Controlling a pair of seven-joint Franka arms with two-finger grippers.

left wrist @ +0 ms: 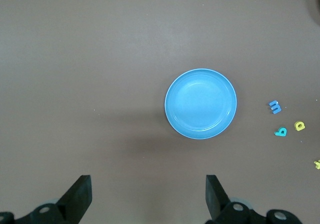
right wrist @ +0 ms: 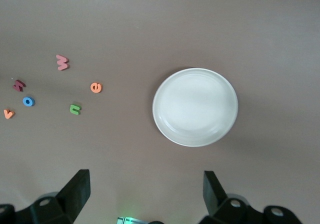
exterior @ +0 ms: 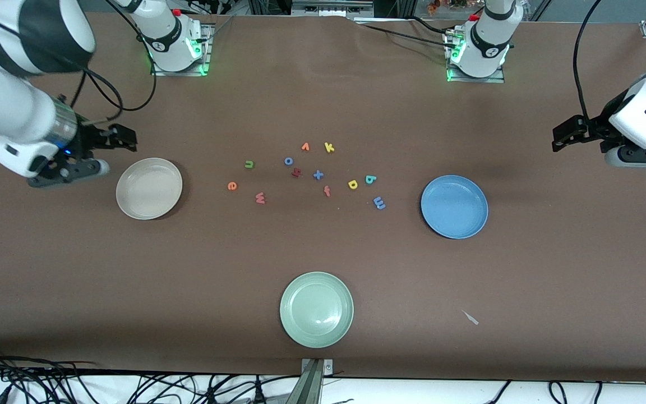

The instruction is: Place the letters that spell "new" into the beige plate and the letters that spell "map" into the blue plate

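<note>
The beige plate point(exterior: 149, 188) point(right wrist: 195, 106) and the blue plate point(exterior: 454, 206) point(left wrist: 200, 103) lie empty. Between them lie the green n point(exterior: 249, 164) point(right wrist: 75, 109), orange e point(exterior: 232, 186) point(right wrist: 96, 87) and pinkish w point(exterior: 260, 197) point(right wrist: 62, 62), nearer the beige plate. The blue m point(exterior: 379, 202) point(left wrist: 275, 106), yellow a point(exterior: 353, 184) point(left wrist: 299, 126) and teal p point(exterior: 370, 179) point(left wrist: 281, 132) lie nearer the blue plate. My right gripper point(exterior: 124, 138) point(right wrist: 146, 189) hangs open over the table beside the beige plate. My left gripper point(exterior: 561, 134) point(left wrist: 148, 194) hangs open toward the left arm's end, apart from the blue plate.
A pale green plate point(exterior: 316, 309) lies near the table's front edge. Other letters sit among the task ones: orange v point(exterior: 305, 147), yellow k point(exterior: 329, 147), blue o point(exterior: 288, 161), blue x point(exterior: 318, 175), red f point(exterior: 327, 191). A white scrap point(exterior: 470, 317) lies nearer the camera than the blue plate.
</note>
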